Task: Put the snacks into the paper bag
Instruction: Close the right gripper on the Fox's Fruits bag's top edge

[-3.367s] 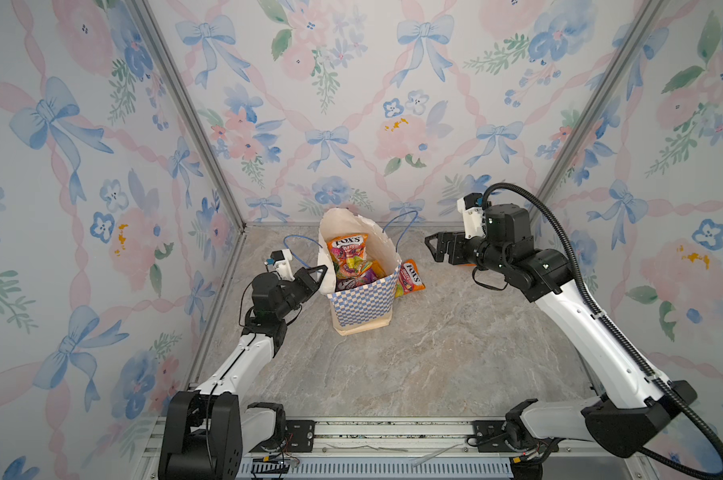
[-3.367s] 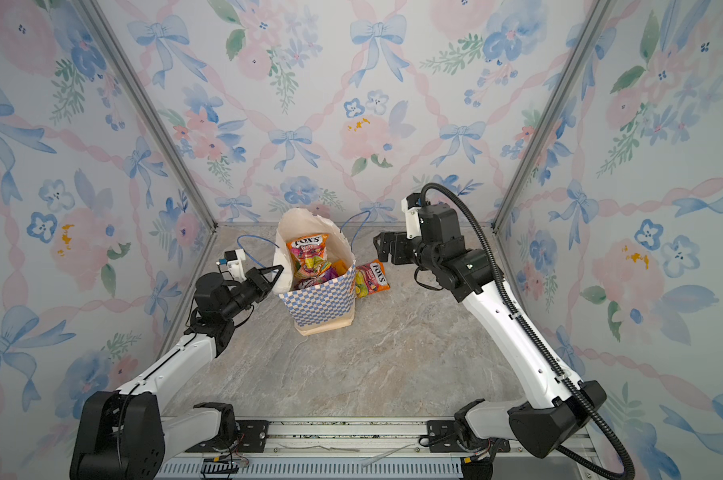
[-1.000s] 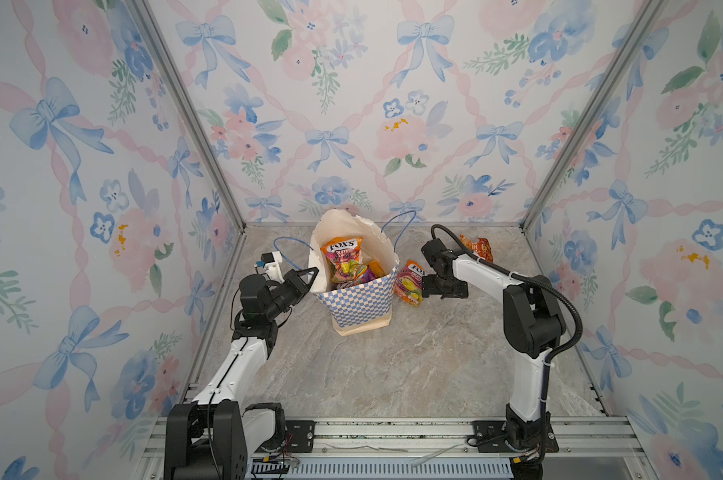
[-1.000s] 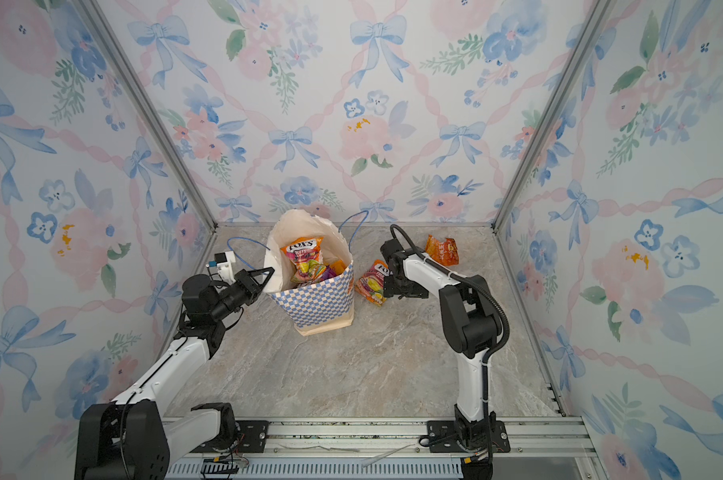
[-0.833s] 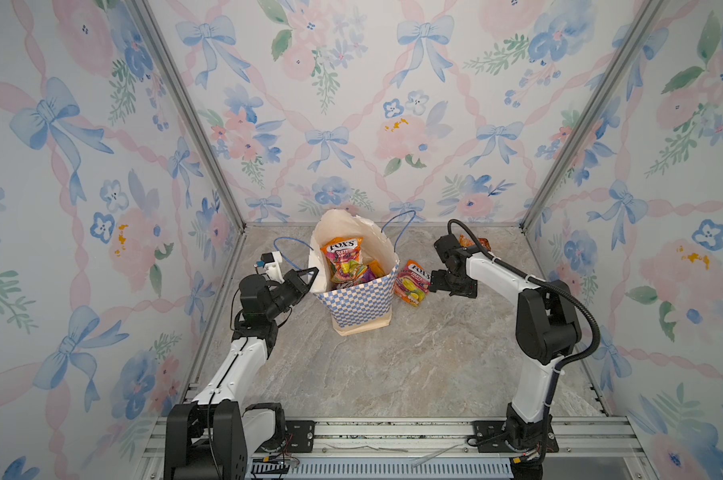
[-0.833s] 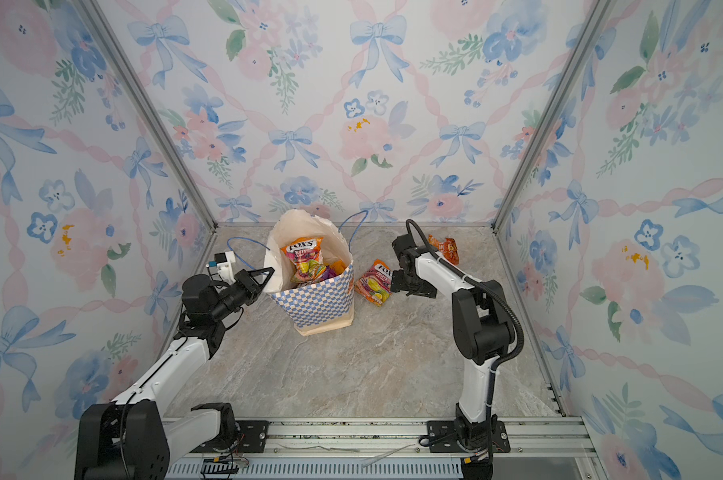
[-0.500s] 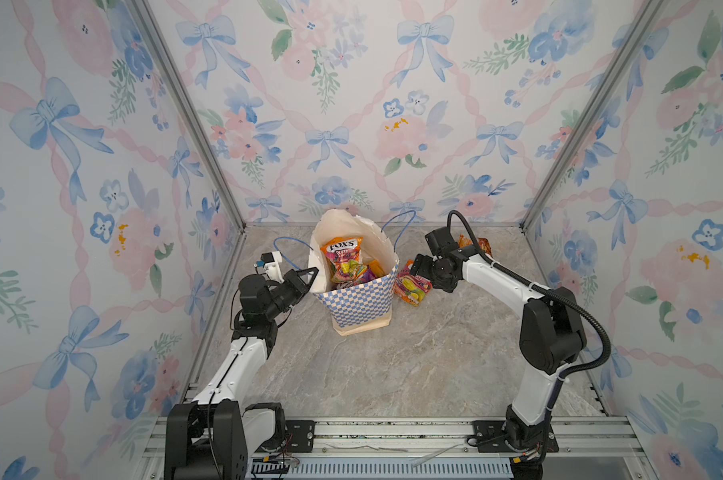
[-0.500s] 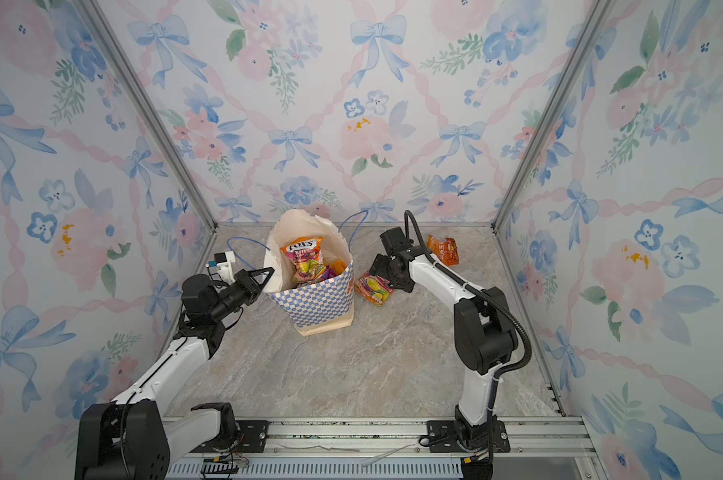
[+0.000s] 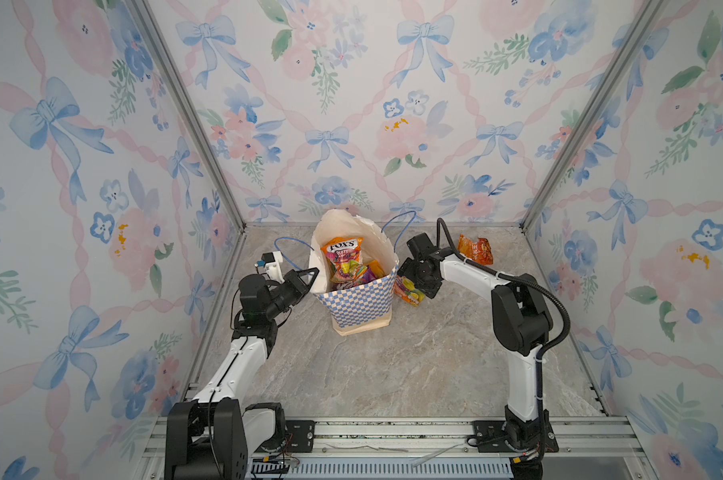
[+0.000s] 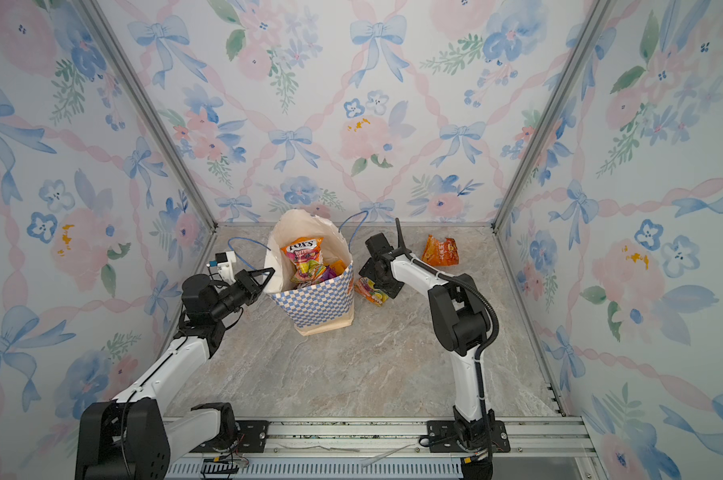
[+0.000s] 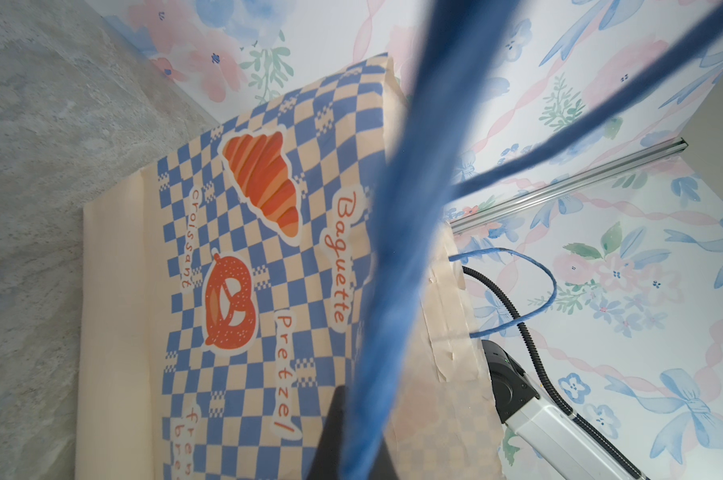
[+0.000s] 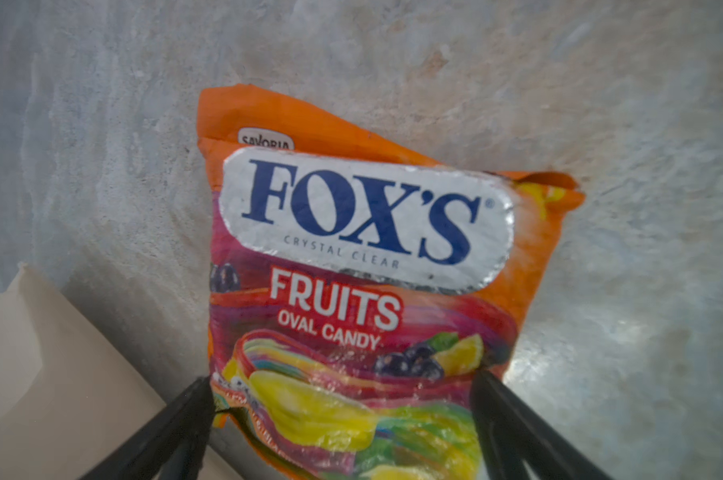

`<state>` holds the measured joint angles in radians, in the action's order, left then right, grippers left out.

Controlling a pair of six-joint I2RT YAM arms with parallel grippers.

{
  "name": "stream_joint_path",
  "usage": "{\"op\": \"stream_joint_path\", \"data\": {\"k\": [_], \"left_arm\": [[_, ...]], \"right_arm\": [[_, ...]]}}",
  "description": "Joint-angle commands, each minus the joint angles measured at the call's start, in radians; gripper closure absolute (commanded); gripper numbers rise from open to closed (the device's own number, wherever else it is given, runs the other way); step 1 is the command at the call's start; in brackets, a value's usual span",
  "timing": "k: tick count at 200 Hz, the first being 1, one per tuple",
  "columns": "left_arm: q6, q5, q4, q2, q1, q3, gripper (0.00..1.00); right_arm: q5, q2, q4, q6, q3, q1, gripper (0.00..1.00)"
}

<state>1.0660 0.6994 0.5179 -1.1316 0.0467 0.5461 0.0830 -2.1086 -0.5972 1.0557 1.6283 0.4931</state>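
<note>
The FOX'S packet lies face up on the marble table, just beside the right wall of the paper bag; whether it touches the bag cannot be told. In both top views it shows as a small orange and yellow patch at the foot of the bag.

The right gripper sits low over this packet. In the right wrist view its two black fingers are spread wide, one at each side edge of the packet's lower end, so the packet lies between them. The jaws are fully apart and the packet rests flat on the table, not lifted.

The bag stands upright with its mouth open. A second FOX'S packet stands inside it above other bright packs. An orange chip bag lies on the table near the back wall, well apart from the right gripper.

The left gripper is at the bag's left rim, closed tight and pinching the paper edge. In the left wrist view a blue cord handle hangs blurred right across the lens, in front of the bag's checkered side.
</note>
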Motion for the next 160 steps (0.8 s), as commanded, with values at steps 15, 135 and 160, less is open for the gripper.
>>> {"op": "stream_joint_path", "data": {"k": [15,135,160], "left_arm": [[-0.038,0.043,0.018,-0.005,0.004,-0.012,1.0],[-0.04,0.039,0.019,-0.007,0.004,-0.013,1.0],[-0.038,0.04,0.018,-0.009,0.004,-0.011,1.0]], "right_arm": [[0.043,-0.067,-0.088,0.025,0.084,0.009,0.03],[0.032,-0.119,-0.202,-0.094,-0.029,-0.023,0.03],[0.018,-0.123,-0.198,-0.12,-0.033,-0.032,0.03]]}}
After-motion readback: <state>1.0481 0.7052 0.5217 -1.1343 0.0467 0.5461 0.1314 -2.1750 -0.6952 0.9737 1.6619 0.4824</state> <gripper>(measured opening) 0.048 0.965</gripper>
